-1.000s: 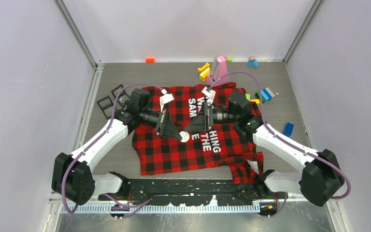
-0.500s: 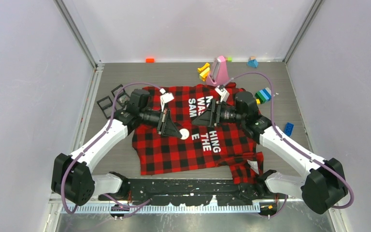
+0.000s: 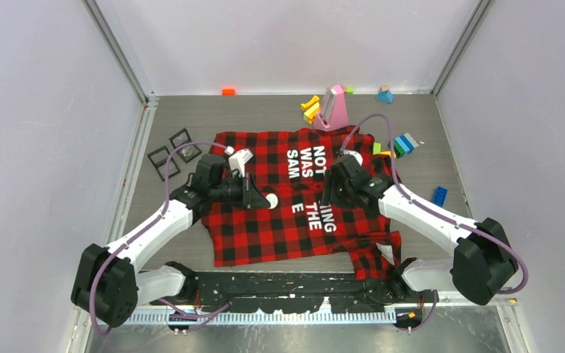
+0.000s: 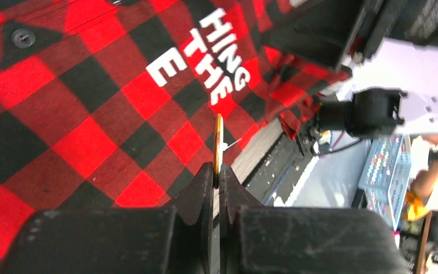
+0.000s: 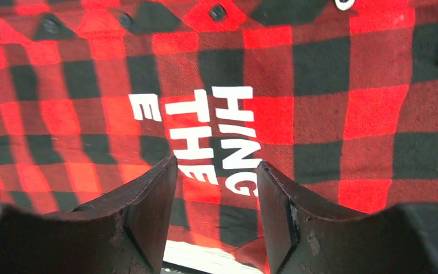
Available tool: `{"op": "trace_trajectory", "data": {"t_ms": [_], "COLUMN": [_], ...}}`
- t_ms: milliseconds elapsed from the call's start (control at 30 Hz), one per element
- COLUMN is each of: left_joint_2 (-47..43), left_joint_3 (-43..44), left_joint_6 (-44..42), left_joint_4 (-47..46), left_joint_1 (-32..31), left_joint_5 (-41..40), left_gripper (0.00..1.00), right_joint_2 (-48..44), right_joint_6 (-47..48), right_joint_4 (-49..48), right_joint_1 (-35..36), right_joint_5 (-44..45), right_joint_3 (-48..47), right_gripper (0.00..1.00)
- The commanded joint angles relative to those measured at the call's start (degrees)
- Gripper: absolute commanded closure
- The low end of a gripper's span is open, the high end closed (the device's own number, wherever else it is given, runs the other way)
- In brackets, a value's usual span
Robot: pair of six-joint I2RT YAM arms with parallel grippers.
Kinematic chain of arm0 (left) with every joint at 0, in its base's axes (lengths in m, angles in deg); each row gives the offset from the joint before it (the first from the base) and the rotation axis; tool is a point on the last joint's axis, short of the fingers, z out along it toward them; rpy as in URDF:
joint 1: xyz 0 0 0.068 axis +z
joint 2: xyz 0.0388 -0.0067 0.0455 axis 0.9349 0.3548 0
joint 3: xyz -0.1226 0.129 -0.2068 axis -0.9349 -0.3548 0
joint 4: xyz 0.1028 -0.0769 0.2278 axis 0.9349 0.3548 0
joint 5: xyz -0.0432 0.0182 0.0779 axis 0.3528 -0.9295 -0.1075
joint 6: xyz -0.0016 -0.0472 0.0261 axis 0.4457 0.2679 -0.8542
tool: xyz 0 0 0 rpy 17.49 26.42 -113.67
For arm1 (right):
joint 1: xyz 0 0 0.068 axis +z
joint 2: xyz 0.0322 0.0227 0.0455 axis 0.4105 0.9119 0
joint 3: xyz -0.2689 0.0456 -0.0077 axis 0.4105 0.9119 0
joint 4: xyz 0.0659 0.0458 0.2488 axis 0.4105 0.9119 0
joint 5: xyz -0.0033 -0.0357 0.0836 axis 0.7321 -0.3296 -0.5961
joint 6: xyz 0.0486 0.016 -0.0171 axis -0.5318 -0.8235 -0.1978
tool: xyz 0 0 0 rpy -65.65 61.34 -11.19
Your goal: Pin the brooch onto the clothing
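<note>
Left gripper (image 4: 216,170) pinches the brooch (image 4: 218,140) left of the lettering (image 5: 217,137); right gripper (image 5: 215,164) is open over it.
Left arm reaches low, jaws narrow on the brooch's edge. It looks like a thin, stiff, light disc, probably slippery; the pin sticks out from its side. The shirt (image 3: 265,235) is spread flat around the lettering. It's soft and limp, so it likely needs holding down or bunching near the lettering. Right arm tilts down just above the lettering, fingers wide apart, holding nothing.
</note>
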Motion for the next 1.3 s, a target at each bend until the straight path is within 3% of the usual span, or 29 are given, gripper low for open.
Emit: {"op": "trace_trajectory", "data": {"t_ms": [0, 167, 233, 500, 733, 867, 1267], "left_joint_2": [-1.6, -3.3, -3.8, -5.6, -6.7, -7.4, -9.7], "left_joint_3": [-2.4, -1.7, 0.8, 12.6, 15.9, 15.7, 15.2], "left_joint_6": [6.1, 5.3, 3.8, -9.7, -10.6, -12.3, -14.1], "left_joint_4": [-5.6, -1.8, 3.9, 23.7, 19.1, 19.9, 21.8], "left_joint_1": [-0.2, 2.7, 5.5, 23.1, 25.5, 25.6, 25.6], "left_joint_5": [-10.6, -12.1, -10.9, -9.3, -12.6, -14.9, -17.8], "left_gripper": [1.00, 1.00, 1.00, 1.00, 1.00, 1.00, 1.00], "right_joint_2": [0.8, 2.9, 4.5, 16.0, 26.0, 30.9, 38.2], "right_joint_6": [-2.6, -4.7, -4.3, 5.3, 15.7, 19.3, 18.6], "right_joint_4": [-2.2, -12.9, -16.4, -34.6, -46.4, -47.1, -45.2], "right_joint_1": [5.1, 11.4, 14.0, 24.8, 31.8, 33.9, 36.8], "right_joint_5": [9.2, 7.1, 7.7, 11.2, 13.3, 13.5, 9.5], "right_joint_3": [3.7, 7.4, 7.6, 3.6, 1.2, -1.4, -6.6], "right_gripper": [0.41, 0.41, 0.41, 0.39, 0.38, 0.38, 0.41]}}
